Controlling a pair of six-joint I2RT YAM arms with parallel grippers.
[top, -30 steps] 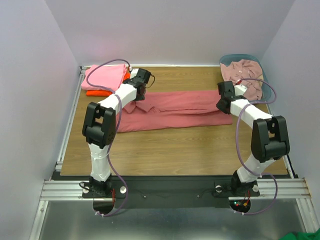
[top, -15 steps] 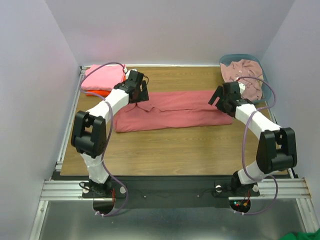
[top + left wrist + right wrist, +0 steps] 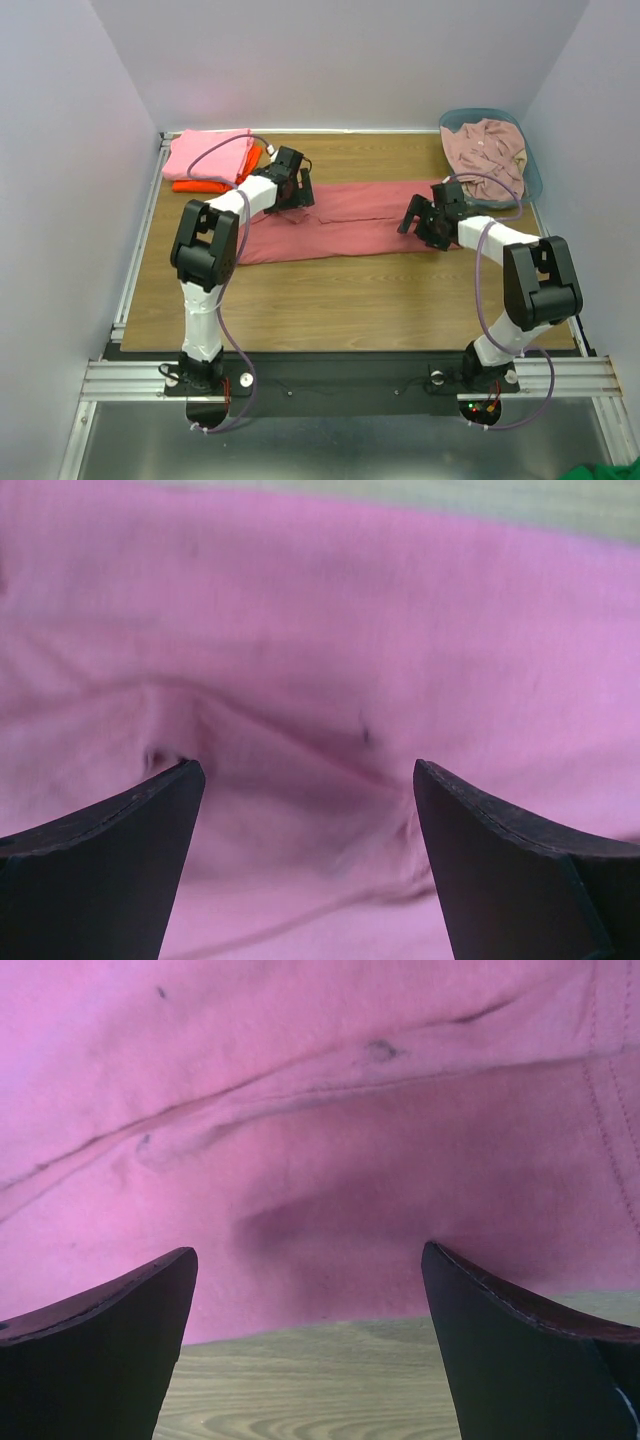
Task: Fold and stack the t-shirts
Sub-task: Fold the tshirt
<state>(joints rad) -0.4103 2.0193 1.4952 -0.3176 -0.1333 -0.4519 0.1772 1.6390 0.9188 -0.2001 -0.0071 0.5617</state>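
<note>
Roughly halfway, I judge: the bright pink t-shirt lies folded on the orange t-shirt at the far left corner of the counter, so two look done. The coral-red t-shirt stretches across the middle as a long narrow band, folded lengthwise but not yet crosswise. The pale dusty-pink t-shirt sits crumpled in the basket at the far right. The left gripper hangs over the band's left part and the right gripper over its right part, both spread wide and holding nothing. Only the overhead view shows stack and basket; only the wrist views show the cloth's creases close below the fingers.
</note>
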